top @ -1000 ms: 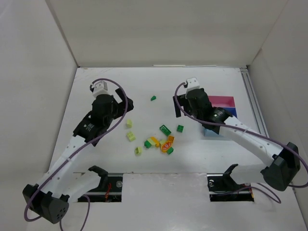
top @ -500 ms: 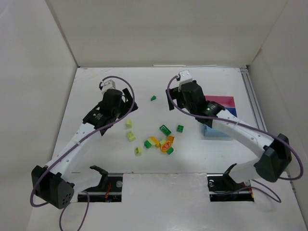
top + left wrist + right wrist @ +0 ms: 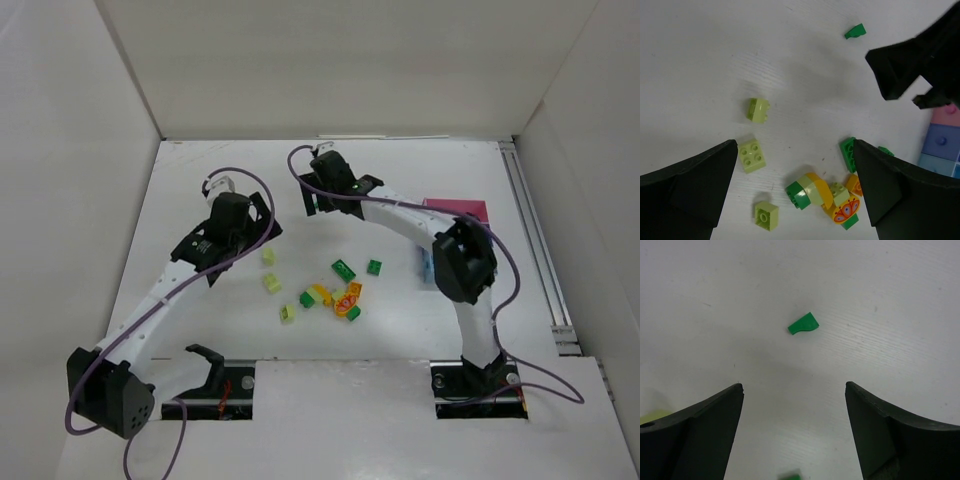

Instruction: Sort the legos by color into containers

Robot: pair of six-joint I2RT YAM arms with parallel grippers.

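Left end effector [image 3: 795,142] is open with nothing in it, hanging over the left-middle of the table [image 3: 400,330] above the brick scatter. Just right of it are three loose pale green bricks [image 3: 271,284], strung far to near and apart from each other. Right end effector [image 3: 794,386] is also open and empty, its arm reaching across to the far middle. It's over one small dark green wedge [image 3: 803,324] that sits alone, well apart from the other bricks. Nearer than that is a clump [image 3: 345,300] of orange, yellow, pale green and dark green pieces; can't tell which are actually clipped together. Two dark green bricks [image 3: 343,270] lie loose just beyond the clump. Trays [image 3: 455,208] are at the right: pink farthest, then dark blue, light blue nearest. The right arm covers most of the blue ones from above. All visible bricks are on the table, left of the trays.
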